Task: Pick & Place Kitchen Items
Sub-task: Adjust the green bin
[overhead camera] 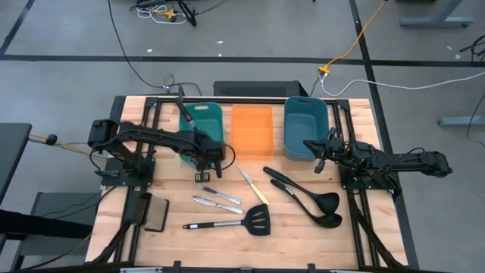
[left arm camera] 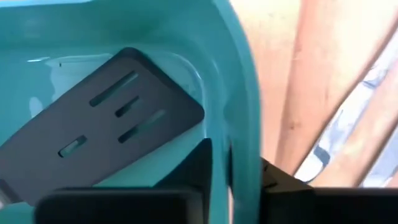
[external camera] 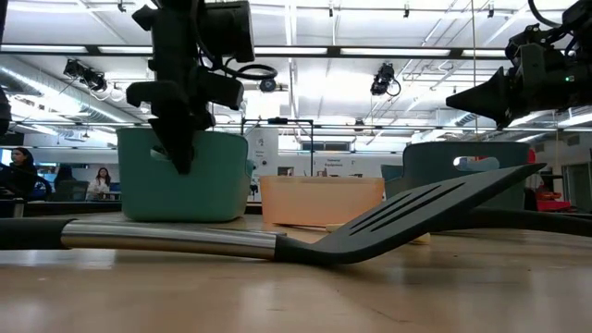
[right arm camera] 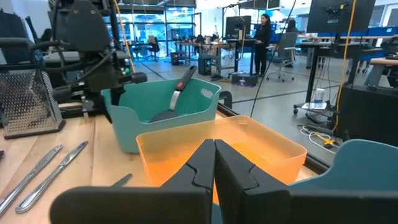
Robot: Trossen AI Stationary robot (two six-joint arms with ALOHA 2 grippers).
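Your teal bin (overhead camera: 201, 127) at the counter's (overhead camera: 227, 243) far left already holds one slotted spatula (left arm camera: 106, 124), and the left pincer (overhead camera: 206, 168) hangs just at its near rim, nothing visibly held; lifting carelessly could snag that rim. The other spatula (overhead camera: 231, 223), ladles (overhead camera: 307, 203) and knives (overhead camera: 218, 199) lie nearer you. The right pincer (right arm camera: 214, 163), fingers together and empty, waits by the blue bin (overhead camera: 306, 127).

Left arm stretched toward desk centre; left gripper (overhead camera: 203, 176) pointing straight down, fingers parted. Right arm held level near right edge; right gripper (right arm camera: 214, 163) closed, empty.
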